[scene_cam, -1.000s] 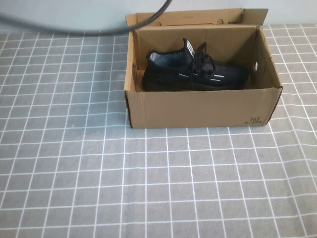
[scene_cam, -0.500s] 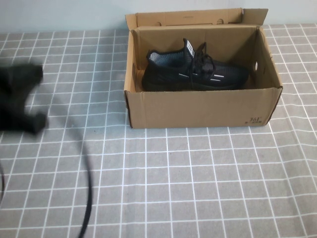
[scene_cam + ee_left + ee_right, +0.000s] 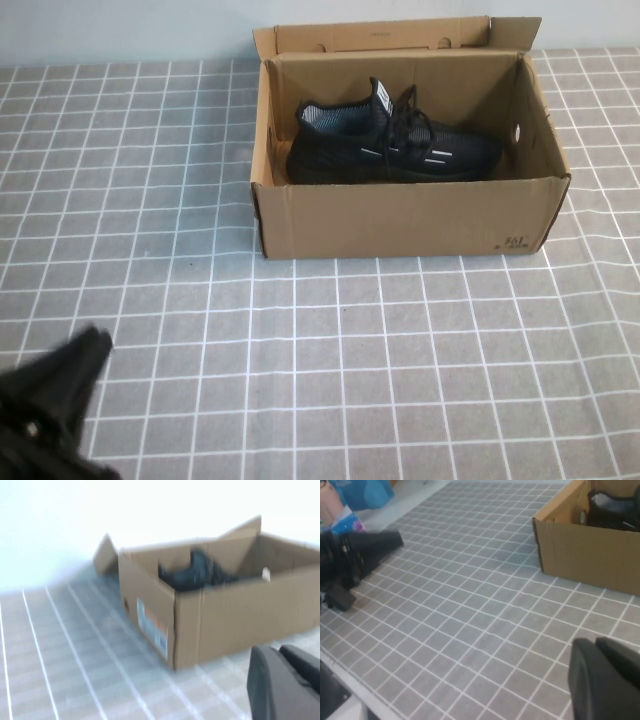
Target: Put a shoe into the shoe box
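The shoe (image 3: 390, 146) lies on its sole inside the shoe box (image 3: 400, 215), whose lid flap stands open; the placing appears done. Left gripper (image 3: 60, 395), near the table's front-left corner, well apart from the box, holds nothing; its fingers are shut together. Right gripper (image 3: 605, 680), probably pressed together, is empty above the checked cloth (image 3: 350, 350).

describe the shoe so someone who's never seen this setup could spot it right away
Find the big open brown cardboard shoe box on the grey checked tablecloth. The shoe lies inside: the only black thing there, with thin white side stripes. The left claw is low at the near left; the right claw stays clear.
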Robot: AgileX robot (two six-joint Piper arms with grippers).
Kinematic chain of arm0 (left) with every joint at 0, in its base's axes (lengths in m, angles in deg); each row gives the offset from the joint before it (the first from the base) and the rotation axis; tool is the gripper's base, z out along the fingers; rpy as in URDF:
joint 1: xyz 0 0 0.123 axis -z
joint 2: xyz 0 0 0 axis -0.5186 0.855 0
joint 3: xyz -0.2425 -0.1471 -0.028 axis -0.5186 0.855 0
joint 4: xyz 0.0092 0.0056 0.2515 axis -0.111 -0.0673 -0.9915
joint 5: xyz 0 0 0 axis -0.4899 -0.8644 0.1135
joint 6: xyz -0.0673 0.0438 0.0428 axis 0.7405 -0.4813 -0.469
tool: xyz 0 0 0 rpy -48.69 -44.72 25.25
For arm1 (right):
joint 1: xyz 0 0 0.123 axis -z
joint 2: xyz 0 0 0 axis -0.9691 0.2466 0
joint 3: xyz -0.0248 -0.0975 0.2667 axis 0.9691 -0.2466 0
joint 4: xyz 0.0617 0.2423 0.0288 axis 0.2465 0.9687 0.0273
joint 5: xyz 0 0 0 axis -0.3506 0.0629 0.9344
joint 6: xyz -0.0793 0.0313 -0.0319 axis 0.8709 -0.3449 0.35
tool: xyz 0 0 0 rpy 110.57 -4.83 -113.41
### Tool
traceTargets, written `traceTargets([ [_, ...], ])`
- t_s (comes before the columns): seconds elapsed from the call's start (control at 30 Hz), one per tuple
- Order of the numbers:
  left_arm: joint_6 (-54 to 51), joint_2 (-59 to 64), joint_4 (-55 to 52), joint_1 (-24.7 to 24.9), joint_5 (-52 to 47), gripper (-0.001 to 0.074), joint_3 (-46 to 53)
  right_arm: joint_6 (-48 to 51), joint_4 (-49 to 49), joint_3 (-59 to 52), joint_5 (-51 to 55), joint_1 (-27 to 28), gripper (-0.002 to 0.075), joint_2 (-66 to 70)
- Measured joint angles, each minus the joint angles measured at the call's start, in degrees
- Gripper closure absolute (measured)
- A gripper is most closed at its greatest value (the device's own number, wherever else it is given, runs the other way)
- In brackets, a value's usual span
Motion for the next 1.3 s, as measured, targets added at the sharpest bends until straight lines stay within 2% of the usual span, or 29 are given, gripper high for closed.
traceTargets([
  [0.2, 0.0, 0.0, -0.1, 0.0, 1.2, 0.0736, 7.4, 0.3, 2.1, -5.4, -7.7, 0.0, 0.0742, 0.0],
  [0.37, 0.1, 0.0, -0.1, 0.0, -1.4, 0.0736, 8.2, 0.3, 2.9, -6.8, -11.5, 0.0, 0.0742, 0.0],
  [0.6, 0.4, 0.0, -0.1, 0.0, -6.1, 0.0736, 8.2, 0.3, 6.3, -6.8, -12.5, 0.0, 0.0742, 0.0],
  [1.03, 0.4, 0.0, -0.1, 0.0, -7.2, 0.0736, 8.2, 0.3, 7.2, -7.5, -10.8, 0.0, 0.0742, 0.1],
  [1.2, 0.4, 0.0, -0.1, 0.0, -7.2, 0.0736, 8.2, 0.3, 0.8, -8.0, -11.1, 0.0, 0.0742, 0.1],
  [1.3, 0.4, 0.0, -0.1, 0.0, -7.5, 0.0736, 8.2, 0.3, -4.7, -11.3, -15.5, 1.4, 0.0742, 0.1],
])
